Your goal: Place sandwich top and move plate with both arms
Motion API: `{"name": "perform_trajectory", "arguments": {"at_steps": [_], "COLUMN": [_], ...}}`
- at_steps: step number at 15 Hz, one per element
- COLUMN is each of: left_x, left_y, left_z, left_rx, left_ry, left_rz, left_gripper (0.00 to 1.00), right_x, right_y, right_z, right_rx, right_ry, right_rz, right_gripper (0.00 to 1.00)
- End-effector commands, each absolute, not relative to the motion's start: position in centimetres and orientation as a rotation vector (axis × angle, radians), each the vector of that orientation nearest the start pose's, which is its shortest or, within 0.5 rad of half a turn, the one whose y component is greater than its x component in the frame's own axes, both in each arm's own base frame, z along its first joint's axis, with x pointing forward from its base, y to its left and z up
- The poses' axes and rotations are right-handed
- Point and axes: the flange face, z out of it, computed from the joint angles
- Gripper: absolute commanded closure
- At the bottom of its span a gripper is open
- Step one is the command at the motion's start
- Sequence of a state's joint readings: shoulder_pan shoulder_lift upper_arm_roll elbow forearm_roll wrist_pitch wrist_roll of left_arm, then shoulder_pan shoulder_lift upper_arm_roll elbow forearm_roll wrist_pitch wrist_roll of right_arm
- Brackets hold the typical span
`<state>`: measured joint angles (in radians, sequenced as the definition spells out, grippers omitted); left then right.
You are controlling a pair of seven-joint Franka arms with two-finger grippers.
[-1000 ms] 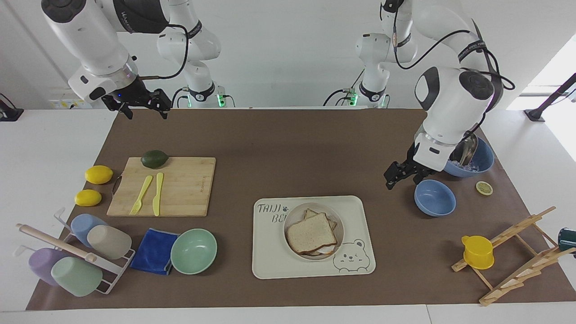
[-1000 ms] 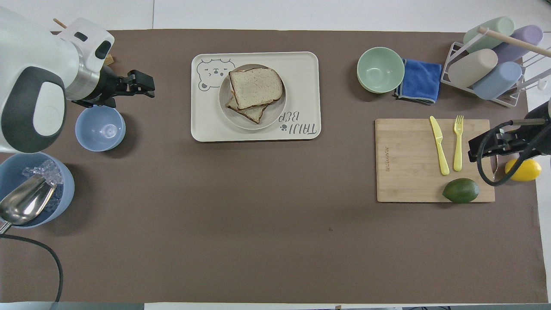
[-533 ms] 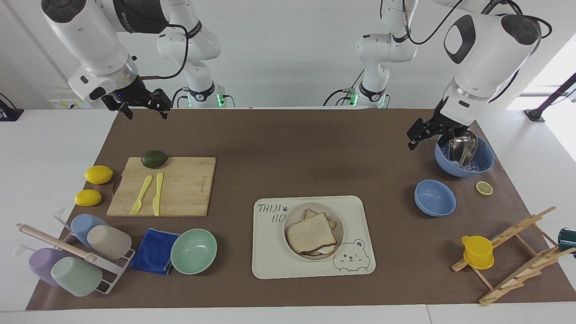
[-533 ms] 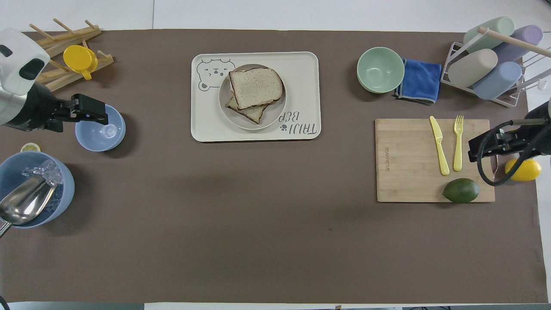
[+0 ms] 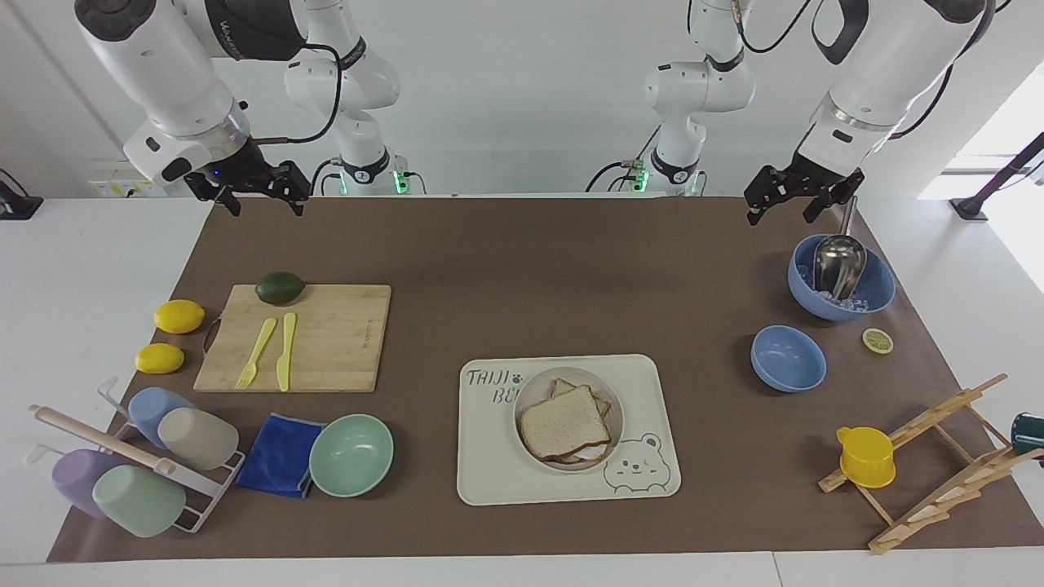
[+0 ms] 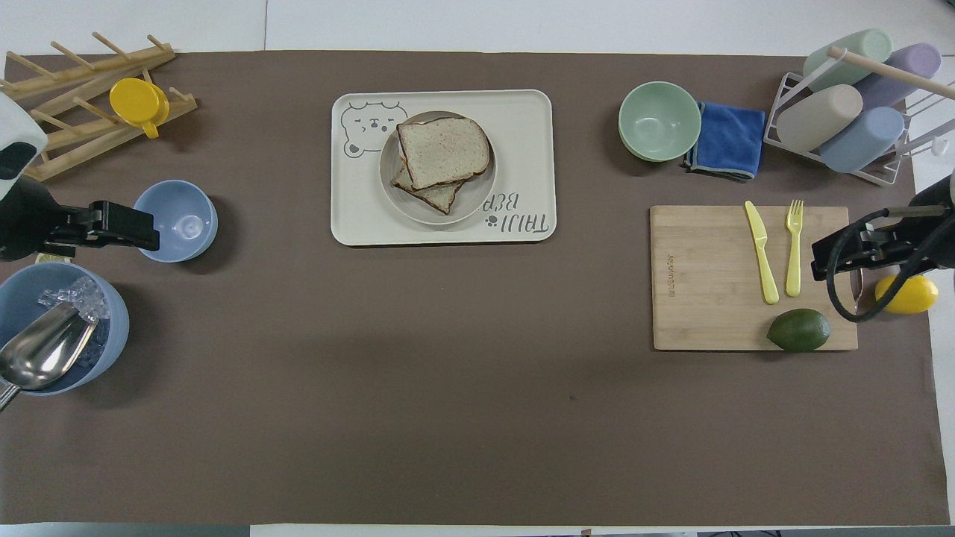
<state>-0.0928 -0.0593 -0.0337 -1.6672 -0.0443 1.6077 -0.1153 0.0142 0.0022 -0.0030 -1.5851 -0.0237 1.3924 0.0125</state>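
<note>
Lying on the plate (image 5: 613,414) in the tray (image 5: 489,465), the sandwich top (image 5: 564,422) is well apart from both sets of jaws. Left gripper (image 5: 798,198) and right gripper (image 5: 259,194) hang empty, jaws spread. Lower slices are mostly hidden.

avocado (image 5: 280,288) on cutting board (image 5: 326,350); mint bowl (image 5: 351,455) beside blue cloth (image 5: 280,465); two lemons (image 5: 179,316) nearby.

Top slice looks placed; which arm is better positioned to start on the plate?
Neither clearly. The left gripper is raised near the ice bowl, the right gripper by the cutting board; the plate sits roughly midway, slightly toward the left arm.
</note>
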Motion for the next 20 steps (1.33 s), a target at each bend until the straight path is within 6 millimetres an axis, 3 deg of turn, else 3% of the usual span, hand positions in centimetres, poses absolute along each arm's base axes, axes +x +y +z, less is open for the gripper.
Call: {"name": "perform_trajectory", "arguments": {"at_steps": [1, 4, 8, 20], "left_x": [53.8, 53.8, 54.0, 53.3], "left_y": [-6.7, -6.9, -7.5, -7.6], "left_z": [61.3, 60.3, 62.9, 61.2], "left_rx": [-3.168, -3.163, -3.095, -3.140], "left_ry": [0.029, 0.022, 0.056, 0.050], "left_rz": [-0.037, 0.036, 0.082, 0.053], "left_gripper": [0.00, 0.00, 0.00, 0.00], "right_x": [53.1, 53.0, 53.1, 53.1], "right_y": [0.0, 0.0, 0.0, 0.0], "right_z": [60.5, 60.4, 60.5, 60.5], "right_rx": [-3.134, -3.134, -3.134, -3.134], "right_ry": [-0.004, -0.004, -0.004, -0.004], "right_rz": [0.292, 0.296, 0.292, 0.292], "right_gripper": [0.00, 0.00, 0.00, 0.00]}}
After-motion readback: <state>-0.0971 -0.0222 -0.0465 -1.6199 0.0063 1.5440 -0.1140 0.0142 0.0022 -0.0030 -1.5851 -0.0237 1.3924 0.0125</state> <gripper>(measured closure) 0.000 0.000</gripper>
